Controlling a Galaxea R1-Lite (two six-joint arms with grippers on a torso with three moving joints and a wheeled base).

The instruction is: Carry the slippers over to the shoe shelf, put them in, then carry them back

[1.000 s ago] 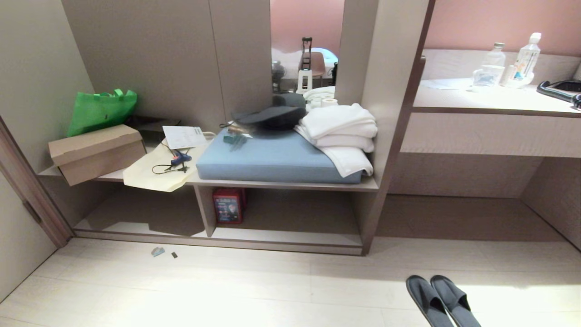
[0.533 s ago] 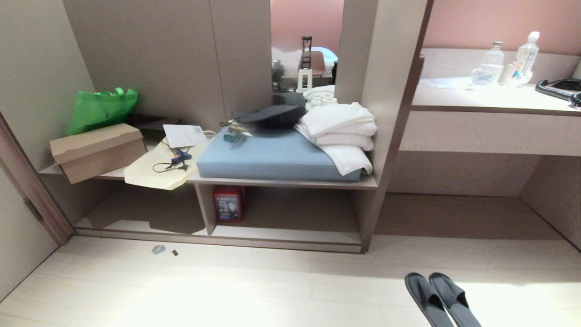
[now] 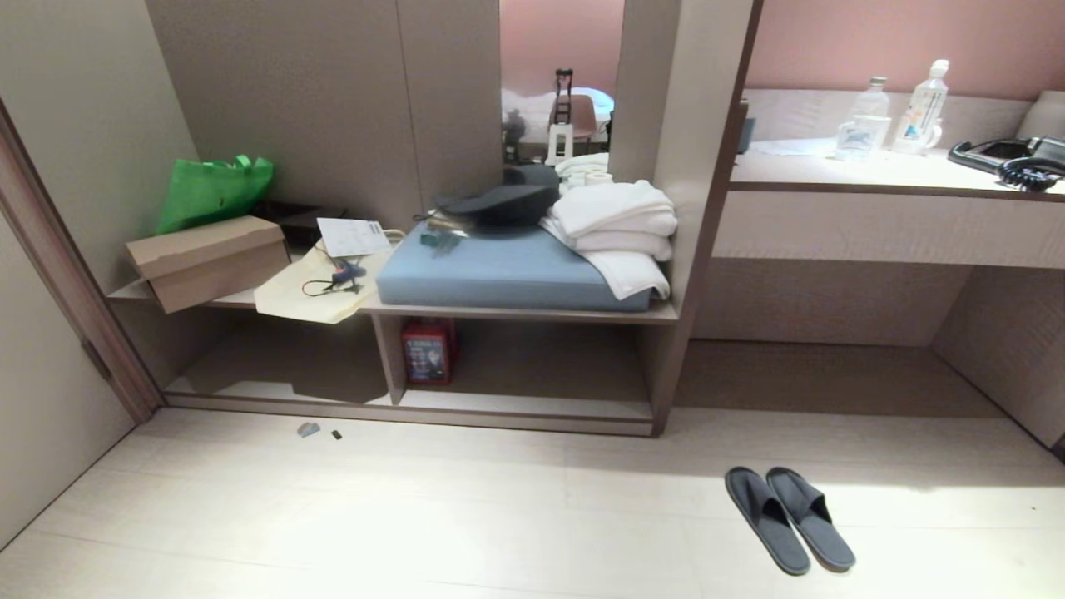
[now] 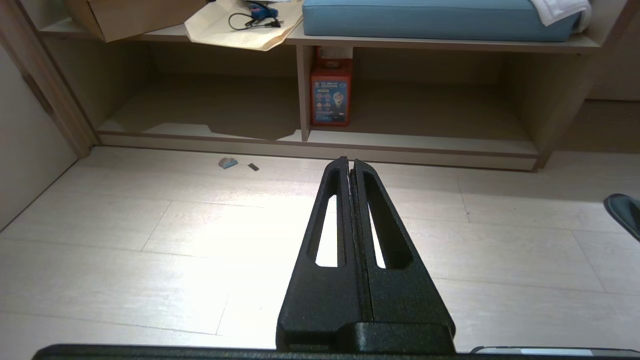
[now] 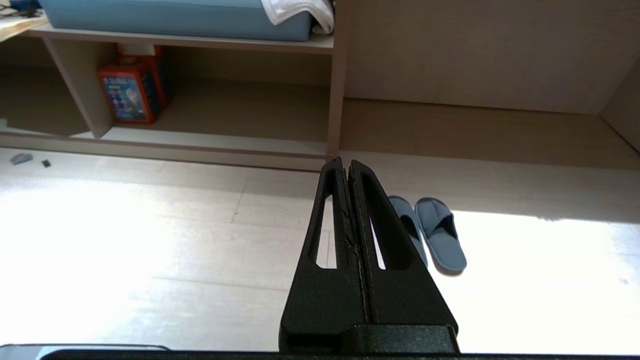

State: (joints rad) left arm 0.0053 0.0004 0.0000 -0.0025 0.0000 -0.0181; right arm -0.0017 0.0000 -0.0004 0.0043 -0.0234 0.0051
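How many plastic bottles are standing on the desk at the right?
2. One bottle stands at the back of the desk, and a taller bottle stands just right of it. Others may be hidden outside the view.

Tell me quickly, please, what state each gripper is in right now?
Left gripper: shut, holding nothing, above bare floor.
Right gripper: shut, holding nothing; the slippers lie on the floor beyond it.

Neither of my arms shows from my head. My left wrist view catches only one toe of the slippers (image 4: 624,211) at the picture's edge. From my right wrist, my right gripper (image 5: 347,165) covers part of the nearer slipper. The red box's (image 3: 427,351) label is too small to read.
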